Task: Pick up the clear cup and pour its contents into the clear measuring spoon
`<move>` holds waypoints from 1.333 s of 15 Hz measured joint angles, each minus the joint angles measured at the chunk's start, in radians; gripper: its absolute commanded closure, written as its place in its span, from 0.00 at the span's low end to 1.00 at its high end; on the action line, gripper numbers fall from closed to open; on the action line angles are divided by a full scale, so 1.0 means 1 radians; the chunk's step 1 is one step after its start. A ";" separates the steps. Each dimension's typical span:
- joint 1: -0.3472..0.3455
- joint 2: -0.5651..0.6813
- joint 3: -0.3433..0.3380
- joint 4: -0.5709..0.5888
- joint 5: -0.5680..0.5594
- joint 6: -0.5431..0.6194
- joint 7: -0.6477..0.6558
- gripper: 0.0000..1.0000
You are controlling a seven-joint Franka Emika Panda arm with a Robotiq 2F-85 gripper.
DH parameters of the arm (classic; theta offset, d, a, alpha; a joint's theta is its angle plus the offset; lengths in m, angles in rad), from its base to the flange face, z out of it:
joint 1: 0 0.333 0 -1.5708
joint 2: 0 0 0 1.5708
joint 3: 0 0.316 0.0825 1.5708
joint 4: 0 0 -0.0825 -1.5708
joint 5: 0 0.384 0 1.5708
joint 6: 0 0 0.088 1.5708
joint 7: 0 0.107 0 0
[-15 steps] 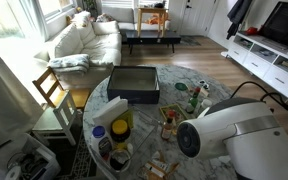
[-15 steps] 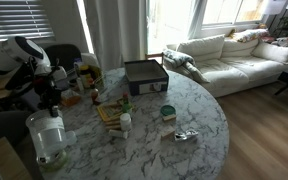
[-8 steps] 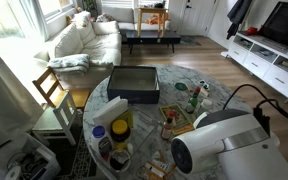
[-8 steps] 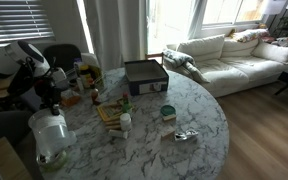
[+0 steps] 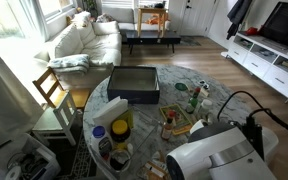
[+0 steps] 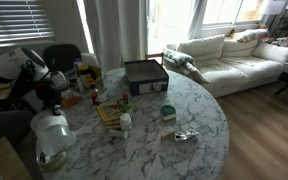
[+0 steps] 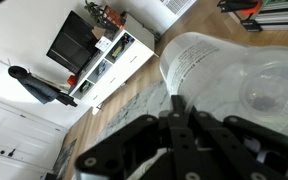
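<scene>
The arm point(image 6: 19, 70) has turned a little. The clear cup point(image 6: 52, 137) sits lower left, by the tabletop point(image 6: 184, 110) edge. The fingers point(image 7: 176, 125) are closed on the cup's rim. Grabbing looks done.

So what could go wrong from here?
1. The cup hangs at the edge of the table, apparently held only by its rim in the tool; a slip may drop it to the floor.
2. The bottles crowd the path; the wide cup may knock them.

The table top point(image 6: 189, 105): marble-patterned, smooth, glossy. The clear cup point(image 7: 229, 75): whitish translucent plastic. The sofa point(image 6: 234, 58): pale matt cloth.
</scene>
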 measured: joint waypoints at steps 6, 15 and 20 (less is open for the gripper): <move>0.014 0.058 -0.001 0.023 -0.013 -0.030 0.079 0.96; 0.020 0.093 -0.002 0.043 -0.015 -0.054 0.098 0.99; 0.037 0.158 -0.004 0.082 -0.015 -0.156 0.102 0.99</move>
